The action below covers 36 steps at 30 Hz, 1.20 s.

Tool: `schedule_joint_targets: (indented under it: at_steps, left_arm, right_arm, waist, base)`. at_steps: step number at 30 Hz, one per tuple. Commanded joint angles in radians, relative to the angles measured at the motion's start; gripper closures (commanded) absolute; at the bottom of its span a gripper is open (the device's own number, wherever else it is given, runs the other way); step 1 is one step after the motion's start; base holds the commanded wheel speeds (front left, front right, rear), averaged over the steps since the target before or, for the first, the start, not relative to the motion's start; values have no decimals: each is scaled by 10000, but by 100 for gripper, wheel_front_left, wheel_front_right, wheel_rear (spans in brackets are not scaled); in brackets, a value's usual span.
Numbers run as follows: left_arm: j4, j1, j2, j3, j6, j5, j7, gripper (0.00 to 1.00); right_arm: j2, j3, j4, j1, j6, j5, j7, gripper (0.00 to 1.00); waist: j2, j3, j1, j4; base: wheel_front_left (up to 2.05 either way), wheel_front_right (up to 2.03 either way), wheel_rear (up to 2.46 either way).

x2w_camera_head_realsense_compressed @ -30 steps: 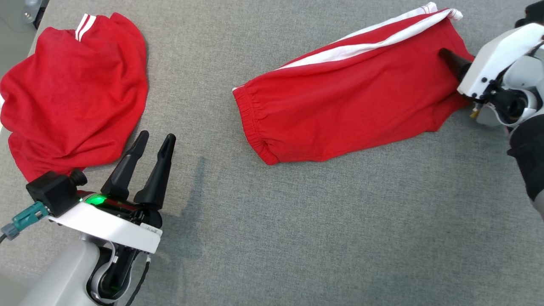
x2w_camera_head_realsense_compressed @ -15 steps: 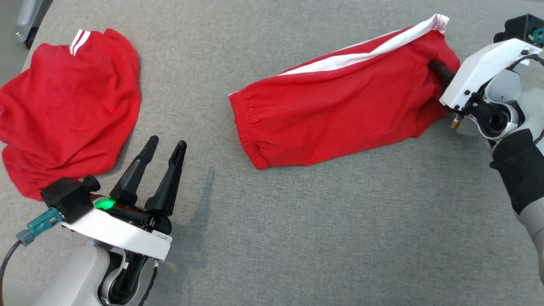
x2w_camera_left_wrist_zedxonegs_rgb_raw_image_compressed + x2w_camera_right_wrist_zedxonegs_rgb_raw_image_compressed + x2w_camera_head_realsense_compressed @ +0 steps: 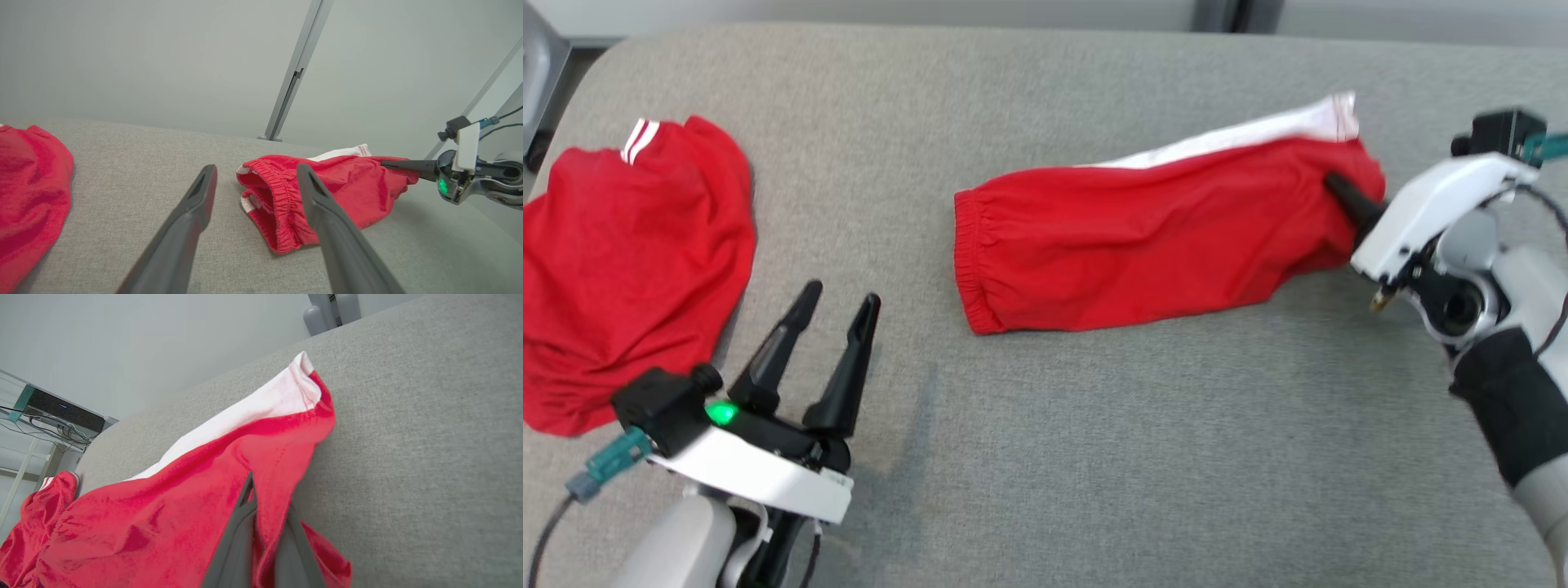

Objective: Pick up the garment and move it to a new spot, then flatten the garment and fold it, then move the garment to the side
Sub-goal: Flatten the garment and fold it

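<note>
Jaws first: your right gripper (image 3: pixel 1333 184) is pinched tight on a fold at the leg end of the red shorts (image 3: pixel 1143 237), which lie stretched across the middle of the grey padded table (image 3: pixel 1094 449). Your left gripper (image 3: pixel 841 294) hangs spread wide and empty nearer the front. The bite looks thin, so a quick lift or drag could let the cloth slip free, or bring only the top layer and bunch the shorts. A second red garment (image 3: pixel 629 261) lies at the far left, just beside the left gripper. Keep clear of it when choosing the new spot, or the two may tangle.
</note>
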Motion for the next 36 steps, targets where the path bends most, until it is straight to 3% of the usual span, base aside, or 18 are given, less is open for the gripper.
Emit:
schedule_joint_targets:
  at_steps: [1,13,25,30,36]
  left_arm:
    - [47,172,-9,60,1,65,-44,0]
    - [297,1142,-670,816,5,998,-44,0]
    - [143,2103,-896,1230,-22,1297,-44,0]
    - [145,2211,-1004,1145,-31,1386,-44,0]
    - [237,2154,-1032,1016,-41,1441,-44,0]
  right_arm:
    - [-68,20,-97,163,1,64,-91,100]
    - [-908,487,-1702,2791,1,1330,-967,100]
    - [-2282,552,-2009,4054,1,1581,-1512,100]
    - [-2340,719,-2348,3696,1,1194,-1955,100]
    - [-1830,1309,-2697,2804,1,715,-1821,100]
  waist:
    - [0,-249,0,-192]
    - [0,-1547,0,-832]
    - [0,-2226,0,-1184]
    - [0,-2365,0,-1238]
    - [0,-2389,0,-1192]
  base:
    - [0,0,0]
    - [0,0,0]
    - [0,0,0]
    - [0,0,0]
    - [0,0,0]
